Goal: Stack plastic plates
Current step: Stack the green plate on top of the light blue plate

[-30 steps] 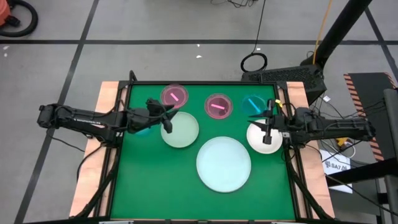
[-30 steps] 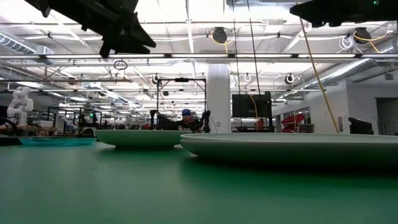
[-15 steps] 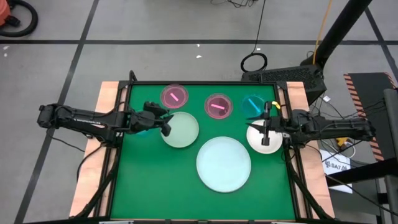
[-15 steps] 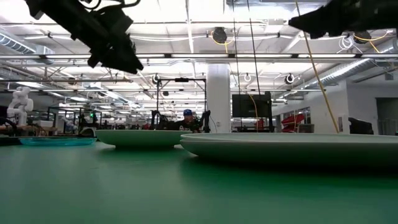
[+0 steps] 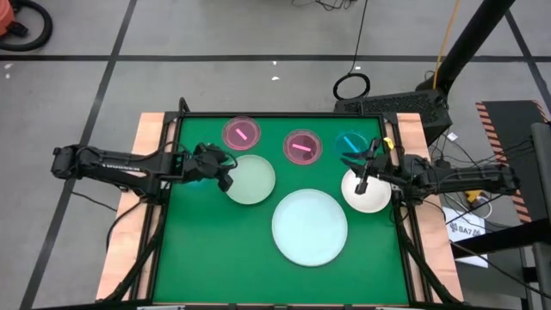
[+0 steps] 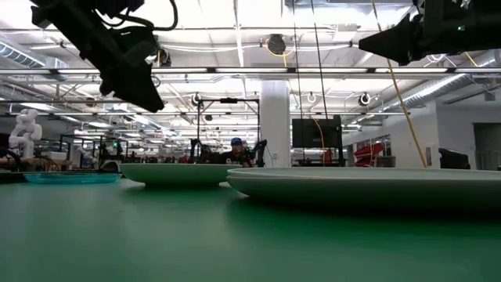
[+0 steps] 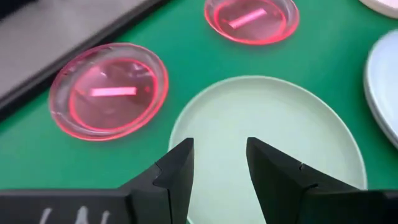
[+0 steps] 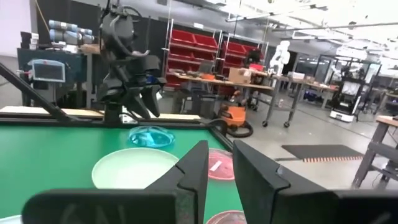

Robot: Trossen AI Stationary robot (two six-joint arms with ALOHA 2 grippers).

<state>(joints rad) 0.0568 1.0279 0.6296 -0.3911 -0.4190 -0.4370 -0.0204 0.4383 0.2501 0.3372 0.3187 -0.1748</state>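
Lying flat on the green table (image 5: 207, 258), only two of the plates are stacked yet. Largest first: the pale mint pair, one plate (image 5: 310, 226) on the other, is sitting lower centre of the high view, likely the base for the full stack. The medium pale green plate (image 5: 250, 178) is lying just upper left of it, directly under the left gripper (image 5: 225, 170), whose fingers (image 7: 177, 169) are spread and empty above its rim, probably lining up a pick. The small white plate (image 5: 366, 191) is resting at right, the right gripper (image 5: 362, 179) hanging over it, fingers narrowly parted, holding nothing. Two pink plates (image 5: 241, 133) (image 5: 302, 147) and two teal plates (image 5: 350, 144) (image 5: 196, 180) are waiting near the top.
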